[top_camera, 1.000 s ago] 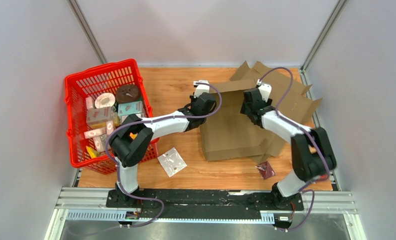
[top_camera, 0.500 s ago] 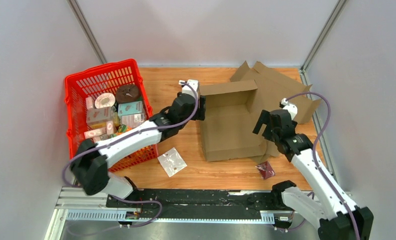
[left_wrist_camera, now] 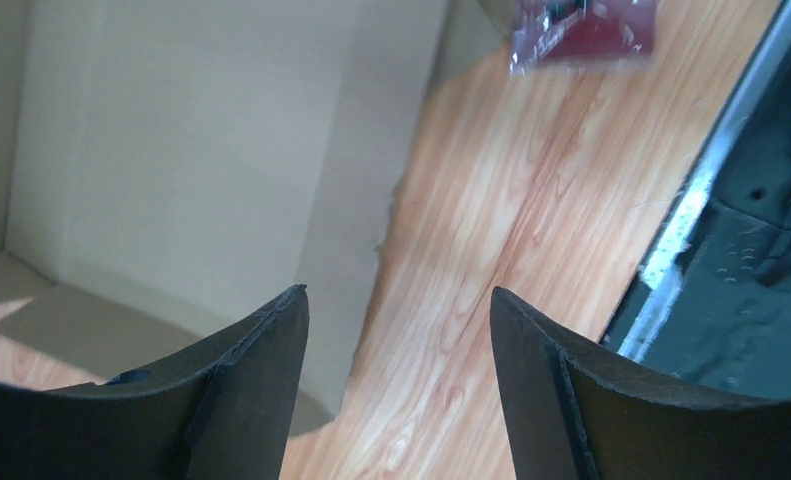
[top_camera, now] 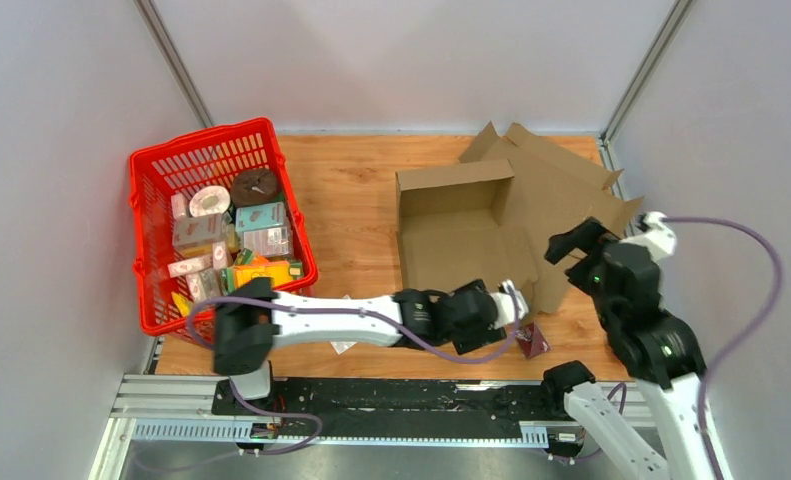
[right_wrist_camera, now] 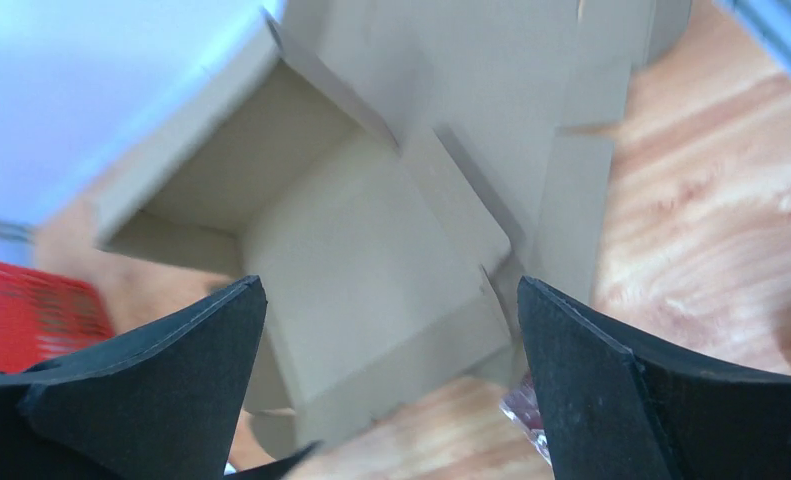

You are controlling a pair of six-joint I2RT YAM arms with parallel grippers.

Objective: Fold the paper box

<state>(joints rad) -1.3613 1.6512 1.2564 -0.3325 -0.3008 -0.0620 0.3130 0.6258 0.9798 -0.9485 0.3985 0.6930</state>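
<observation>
Top external view is showing the paper box [top_camera: 458, 235] sitting right of centre on the wooden surface [top_camera: 351, 190], its far and left walls standing while the right-hand flaps are lying flat. You are working between folds, I judge: both sets of jaws are gaping and gripping nothing, the left jaws hovering low at the box's near edge, the right jaws hanging above the flat flaps. Next you are needing to catch a flat panel and raise it upright.
</observation>
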